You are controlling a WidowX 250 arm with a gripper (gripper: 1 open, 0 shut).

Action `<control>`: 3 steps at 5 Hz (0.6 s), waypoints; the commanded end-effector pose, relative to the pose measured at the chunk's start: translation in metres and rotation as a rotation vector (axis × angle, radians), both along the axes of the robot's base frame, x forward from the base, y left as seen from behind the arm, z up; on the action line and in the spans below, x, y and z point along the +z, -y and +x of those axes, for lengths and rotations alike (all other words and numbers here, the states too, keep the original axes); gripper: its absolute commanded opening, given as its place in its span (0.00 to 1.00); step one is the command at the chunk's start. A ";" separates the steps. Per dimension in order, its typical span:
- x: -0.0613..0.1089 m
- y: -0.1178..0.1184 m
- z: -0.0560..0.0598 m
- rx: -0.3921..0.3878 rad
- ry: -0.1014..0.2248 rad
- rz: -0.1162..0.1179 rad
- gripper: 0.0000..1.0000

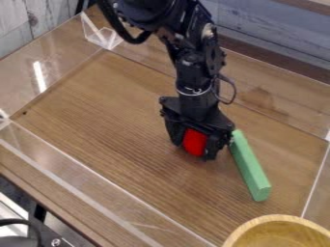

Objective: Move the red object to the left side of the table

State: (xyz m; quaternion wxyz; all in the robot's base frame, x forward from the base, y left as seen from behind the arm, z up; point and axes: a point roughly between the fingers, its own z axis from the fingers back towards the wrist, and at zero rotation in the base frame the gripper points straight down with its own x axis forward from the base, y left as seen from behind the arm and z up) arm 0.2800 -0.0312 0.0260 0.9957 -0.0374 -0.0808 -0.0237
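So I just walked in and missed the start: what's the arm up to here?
A single robot arm has its gripper pointing straight down over a small red toy fruit on the wooden table. The jaws are closed on the fruit, which sits on the tabletop right of the middle. A long green block lies just to its right, and the rim of a wooden bowl shows at the bottom edge.

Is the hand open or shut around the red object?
Shut. The hand points down with fingers closed on the red object, which sits on the table.
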 end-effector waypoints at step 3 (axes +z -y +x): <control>0.077 -0.033 0.003 0.166 0.102 0.035 0.00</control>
